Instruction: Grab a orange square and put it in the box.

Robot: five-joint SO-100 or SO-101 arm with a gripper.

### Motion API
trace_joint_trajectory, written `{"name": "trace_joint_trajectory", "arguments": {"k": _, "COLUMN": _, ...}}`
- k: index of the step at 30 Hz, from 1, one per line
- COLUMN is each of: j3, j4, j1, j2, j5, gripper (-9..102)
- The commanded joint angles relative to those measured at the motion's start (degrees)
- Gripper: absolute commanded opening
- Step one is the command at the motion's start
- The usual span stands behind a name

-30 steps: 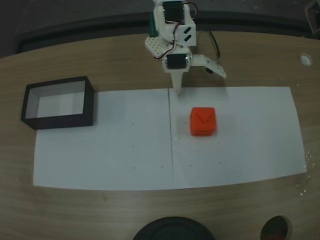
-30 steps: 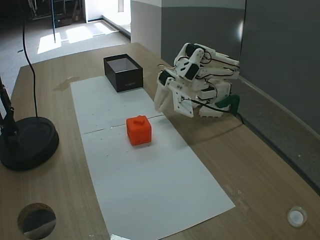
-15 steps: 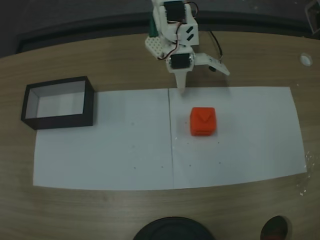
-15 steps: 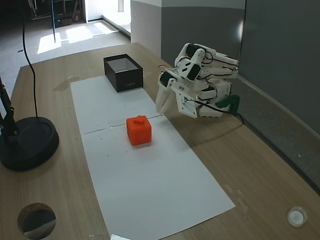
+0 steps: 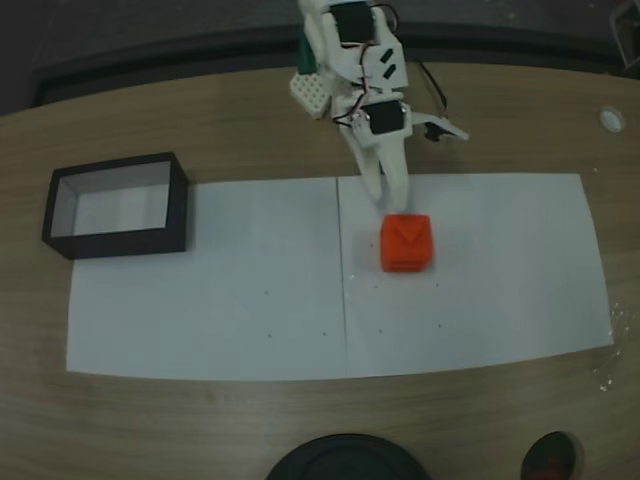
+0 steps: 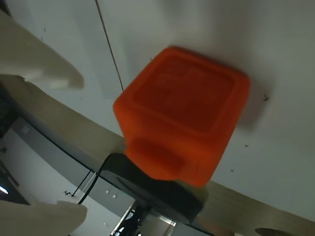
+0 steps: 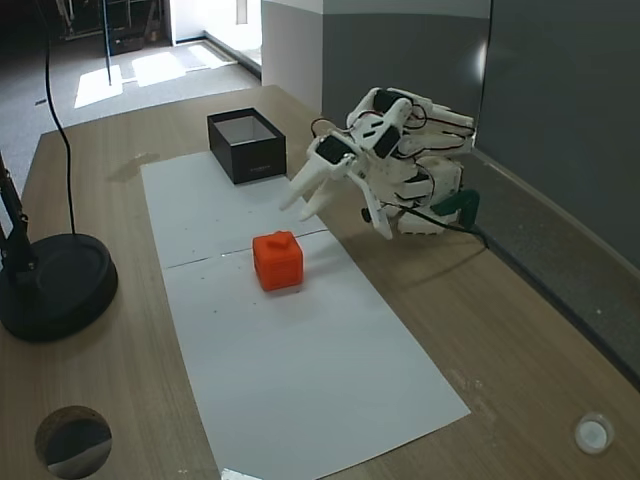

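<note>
Approach is the step in hand: the gripper (image 7: 297,203) hangs above and just behind the orange square (image 5: 406,243), its jaws spread wide and holding nothing, with one pale fingertip (image 6: 42,66) at the upper left of the wrist view and the other at the lower left. The orange square (image 7: 277,260) sits on the white paper (image 5: 250,300) near the seam between the two sheets, untouched and well apart from the box (image 5: 118,206), which stands at the far end of the paper from it, partly on the bare wood. To do this well, I judge the arm should come down with the jaws kept wide until the fingers straddle the cube on two opposite flat sides, low enough to clear the raised mark on top, then close squarely; a corner-to-corner pinch on those rounded edges would likely let it twist out. The cube sits slightly turned in the wrist view (image 6: 182,118), so a small wrist roll may help. The counter (image 5: 300,420) is pale wood grain, and the paper looks smooth enough for the cube to slide if nudged. Beyond the orange square, a round black lamp base (image 7: 55,285) stands at the counter's near side, and a grey wall panel (image 7: 560,120) rises behind the arm.
</note>
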Motion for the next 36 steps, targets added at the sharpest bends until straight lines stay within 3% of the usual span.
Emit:
{"name": "trace_joint_trajectory", "arguments": {"k": 1, "j3": -8.4, "j4": -2.2, "j1": 1.8, "j2": 0.0, "j5": 5.2, "gripper": 24}}
{"name": "trace_joint_trajectory", "arguments": {"k": 6, "j3": -12.9, "j4": -1.7, "j1": 1.2, "j2": -2.3, "j5": 6.8, "gripper": 35}}
{"name": "trace_joint_trajectory", "arguments": {"k": 17, "j3": -14.5, "j4": -6.5, "j1": -8.6, "j2": -27.2, "j5": 8.4, "gripper": 35}}
{"name": "trace_joint_trajectory", "arguments": {"k": 36, "j3": -35.9, "j4": -6.2, "j1": -8.1, "j2": -64.8, "j5": 10.5, "gripper": 35}}
